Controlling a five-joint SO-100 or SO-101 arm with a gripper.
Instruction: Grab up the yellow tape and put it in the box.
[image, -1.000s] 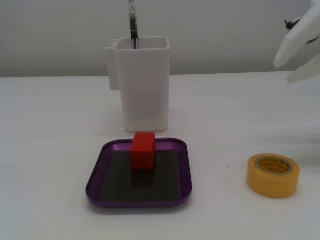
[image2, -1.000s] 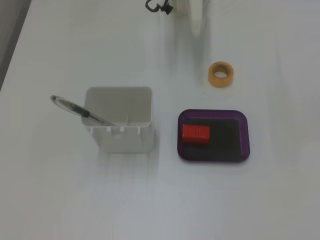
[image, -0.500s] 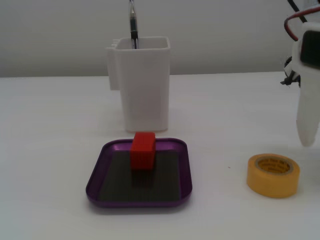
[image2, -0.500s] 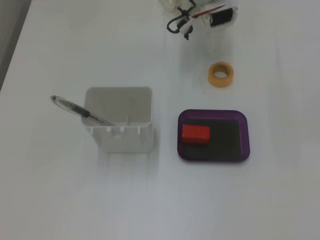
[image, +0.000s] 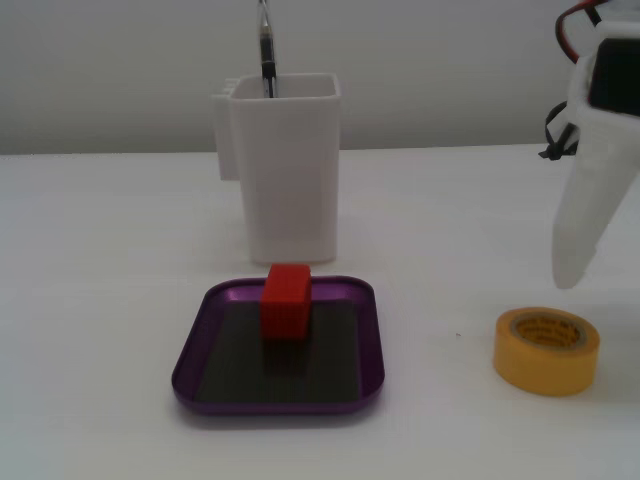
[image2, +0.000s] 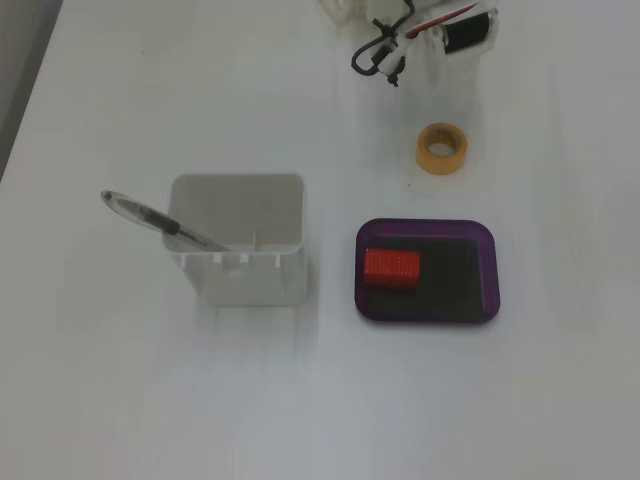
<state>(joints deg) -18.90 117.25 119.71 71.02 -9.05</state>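
The yellow tape (image: 546, 350) lies flat on the white table at the lower right, apart from the box; it also shows in the top-down fixed view (image2: 442, 148). The box (image: 190, 365) is a purple tray with a dark floor; it also shows in the top-down view (image2: 487, 270). My white gripper (image: 567, 280) hangs point-down just above and behind the tape, not touching it. Only one tapered white shape shows, so the jaws cannot be read. In the top-down view the gripper is washed out against the table below the arm's wires (image2: 385, 55).
A red cube (image: 286, 300) sits in the box near its back rim, and shows in the top-down view too (image2: 392, 268). A tall white container (image: 285, 170) with a pen (image: 266, 50) in it stands behind the box.
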